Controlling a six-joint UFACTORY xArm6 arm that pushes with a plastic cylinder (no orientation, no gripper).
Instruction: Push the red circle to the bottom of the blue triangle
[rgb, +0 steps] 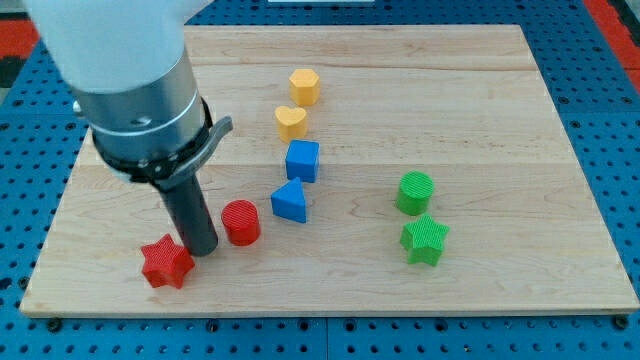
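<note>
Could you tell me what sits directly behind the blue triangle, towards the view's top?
Just behind the blue triangle stands the blue cube, then the yellow heart and yellow hexagon farther up. Nothing there is covered.

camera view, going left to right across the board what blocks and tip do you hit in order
red star → my tip → red circle → blue triangle and yellow heart, about level → blue cube and yellow hexagon, about level → green circle → green star
</note>
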